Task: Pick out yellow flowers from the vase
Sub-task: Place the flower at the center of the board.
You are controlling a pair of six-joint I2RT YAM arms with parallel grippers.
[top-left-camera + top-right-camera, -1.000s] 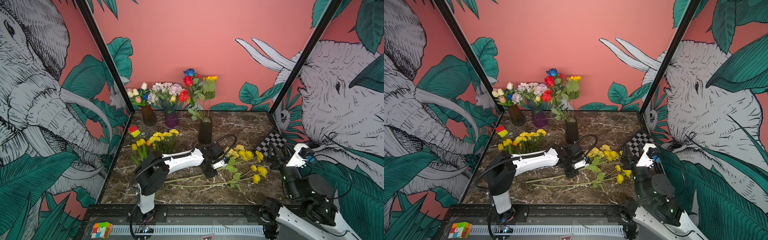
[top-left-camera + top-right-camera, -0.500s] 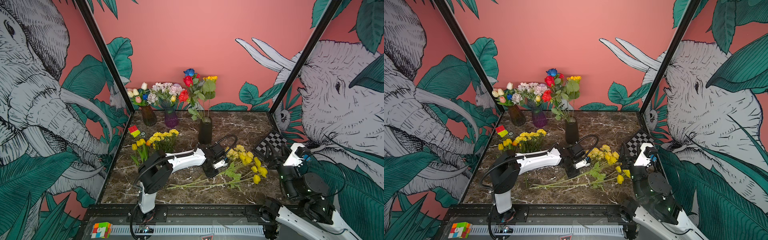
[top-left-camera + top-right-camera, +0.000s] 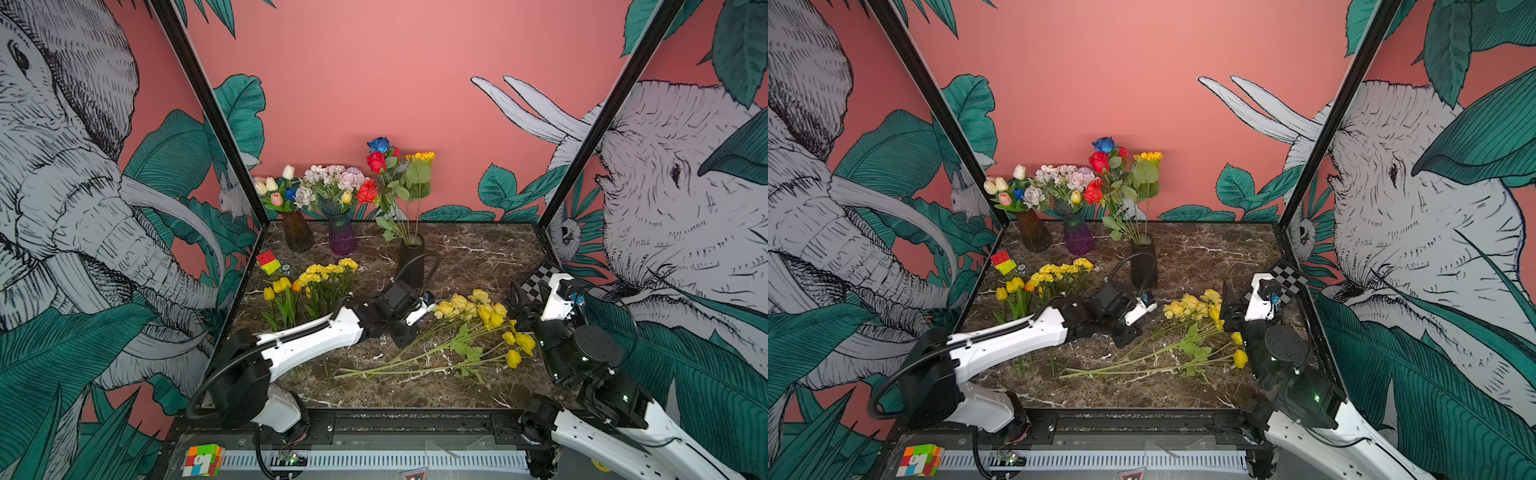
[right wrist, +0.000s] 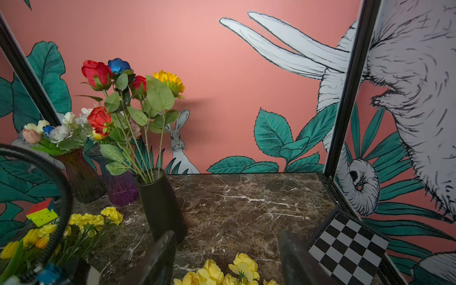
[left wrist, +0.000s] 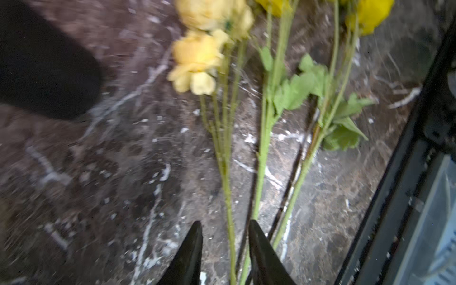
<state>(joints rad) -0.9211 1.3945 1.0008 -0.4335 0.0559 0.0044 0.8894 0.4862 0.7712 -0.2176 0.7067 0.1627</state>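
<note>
In a top view, the yellow flowers [image 3: 478, 311] are seen laid flat on the marble table [image 3: 478, 249], heads to the right and stems trailing to the near left. A second yellow bunch [image 3: 328, 272] is gathered at the left. The left gripper [image 3: 402, 337] is set low over the stems, and the right gripper [image 3: 516, 301] is held high above the heads. One yellow bloom [image 3: 422, 156] is found standing in the black vase [image 3: 411, 259] at the far side, and a yellow tulip [image 3: 346, 196] in the purple vase [image 3: 341, 239]. In the left wrist view, the jaws are shown parted, a thin stem [image 5: 228, 187] running loose between them, nothing pinched. In the right wrist view, the fingers are spread wide and empty, with the black vase faced. A release is judged to be in hand. Next, a lift clear of the stems is called for, then a reach to the yellow bloom, gripped low on its stem and kept clear of the red roses [image 4: 96, 70].
</note>
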